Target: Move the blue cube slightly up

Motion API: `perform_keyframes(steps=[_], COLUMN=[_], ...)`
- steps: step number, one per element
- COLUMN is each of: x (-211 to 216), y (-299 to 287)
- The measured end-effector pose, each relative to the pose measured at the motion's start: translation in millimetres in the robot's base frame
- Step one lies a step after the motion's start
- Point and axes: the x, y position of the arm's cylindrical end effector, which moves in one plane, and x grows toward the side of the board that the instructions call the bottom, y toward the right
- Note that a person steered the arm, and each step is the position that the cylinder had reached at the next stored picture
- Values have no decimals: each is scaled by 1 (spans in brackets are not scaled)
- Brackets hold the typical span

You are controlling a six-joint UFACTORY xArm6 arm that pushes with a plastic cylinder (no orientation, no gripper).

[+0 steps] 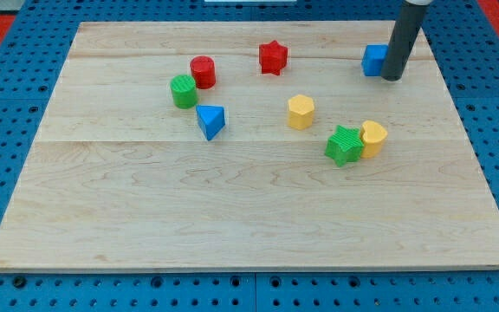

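Note:
The blue cube (372, 61) sits near the view's top right of the wooden board (249, 208). My dark rod comes down from the top edge, and my tip (392, 77) rests on the board right against the cube's right side, partly covering it.
A red star (273, 57) lies at top centre. A red cylinder (203, 71) and a green cylinder (183, 91) touch at the left, with a blue triangular block (210, 120) below them. A yellow hexagon (301, 112) is in the middle. A green star (344, 145) touches a yellow block (372, 138).

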Motion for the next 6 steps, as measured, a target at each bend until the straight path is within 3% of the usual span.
perform_keyframes(steps=[2,4,6], x=[-2,-61,-58], y=[-1,-3,-42])
